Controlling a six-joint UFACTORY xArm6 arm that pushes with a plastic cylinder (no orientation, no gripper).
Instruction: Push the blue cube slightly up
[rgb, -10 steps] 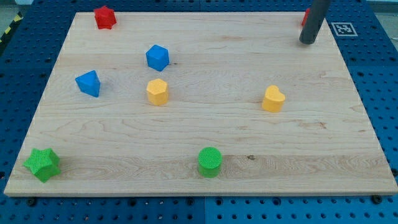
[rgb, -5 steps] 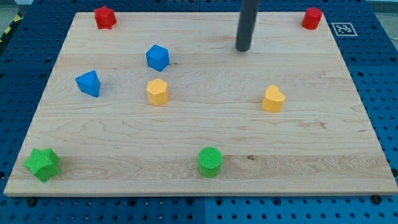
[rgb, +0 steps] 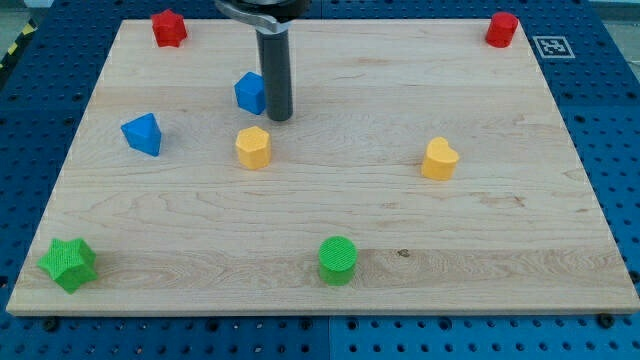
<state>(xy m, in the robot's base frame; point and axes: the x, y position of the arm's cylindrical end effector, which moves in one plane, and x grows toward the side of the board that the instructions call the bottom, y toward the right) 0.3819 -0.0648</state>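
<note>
The rod has crossed the board from the upper right of the frame to upper centre-left. Its tip (rgb: 279, 117) now sits just beside the blue cube (rgb: 250, 92), on the cube's right, seemingly touching. No block has shifted.

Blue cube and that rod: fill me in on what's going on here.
My tip sits at the right edge of the blue cube, just below its middle, close enough that I cannot tell if they touch. The aim is to nudge that cube slightly toward the view's top. The yellow block lies just below my tip, and a second blue block sits further left. Nothing else is near.
</note>
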